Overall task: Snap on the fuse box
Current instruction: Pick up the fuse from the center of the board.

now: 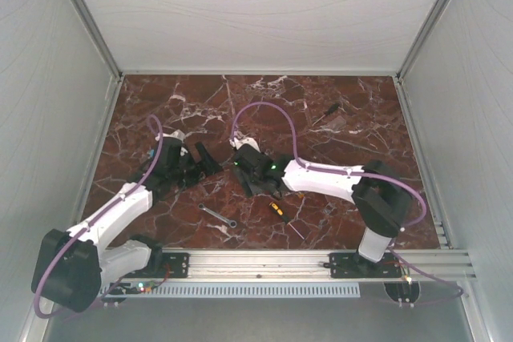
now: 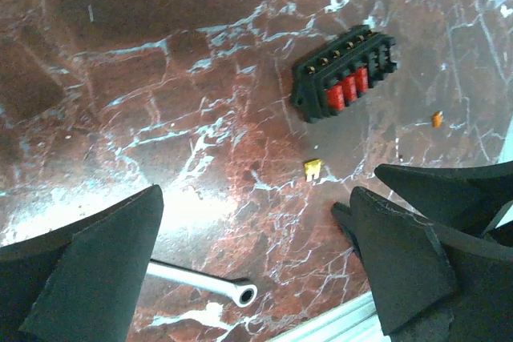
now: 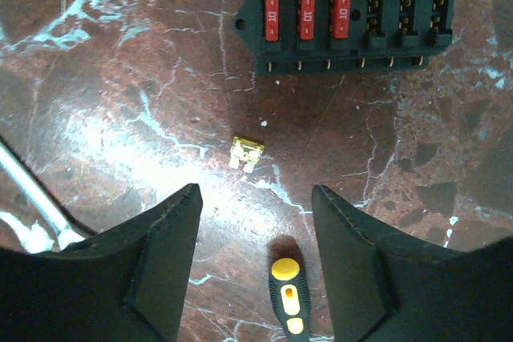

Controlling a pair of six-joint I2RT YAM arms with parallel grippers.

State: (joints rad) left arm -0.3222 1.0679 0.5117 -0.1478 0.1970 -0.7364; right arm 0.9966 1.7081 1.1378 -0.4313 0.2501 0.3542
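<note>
Fuse box (image 3: 349, 18) lies flat on the surface (image 3: 120, 78), ahead and slightly right of the right end effector (image 3: 256, 198) (released, empty), long axis crosswise. The left end effector (image 2: 255, 206), released wide, seems farther.

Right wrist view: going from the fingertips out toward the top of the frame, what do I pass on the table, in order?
loose yellow fuse → fuse box. The wrench at the left edge sits level with the yellow fuse, so it is left out of the order.
</note>
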